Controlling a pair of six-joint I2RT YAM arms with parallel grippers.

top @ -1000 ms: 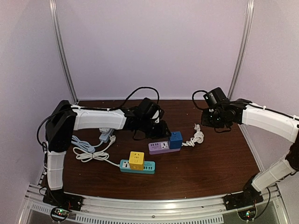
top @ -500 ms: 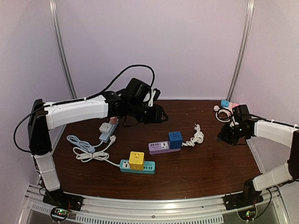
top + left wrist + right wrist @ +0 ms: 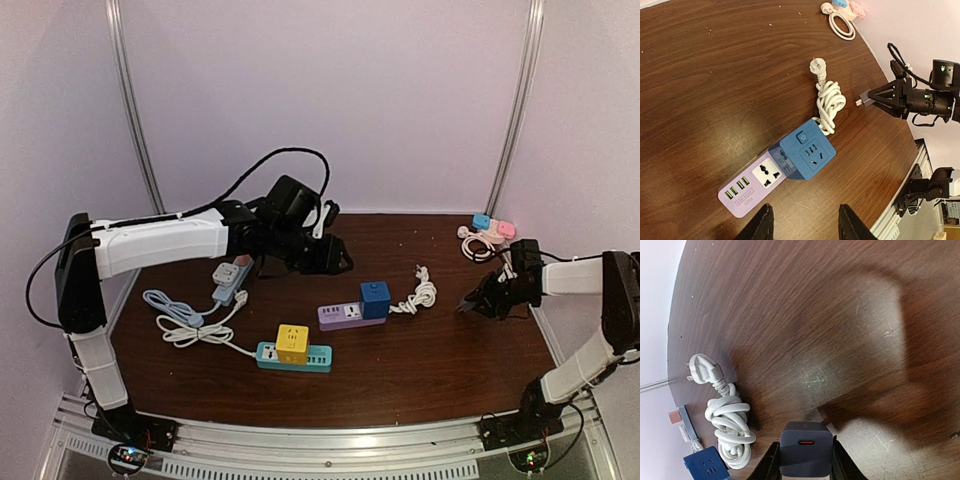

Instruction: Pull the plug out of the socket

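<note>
Grey plug [image 3: 805,447], gripped by the right jaws, has moved well clear of the purple strip [image 3: 742,196]; unplugging looks done. Left jaws have parted, empty.

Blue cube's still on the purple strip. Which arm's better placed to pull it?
Left. The left gripper is open, empty, hovering near the blue cube; the right gripper is shut on a grey adapter, off by the table's right edge.

Overhead, wrist views sharing blue cube [image 3: 376,299]
</note>
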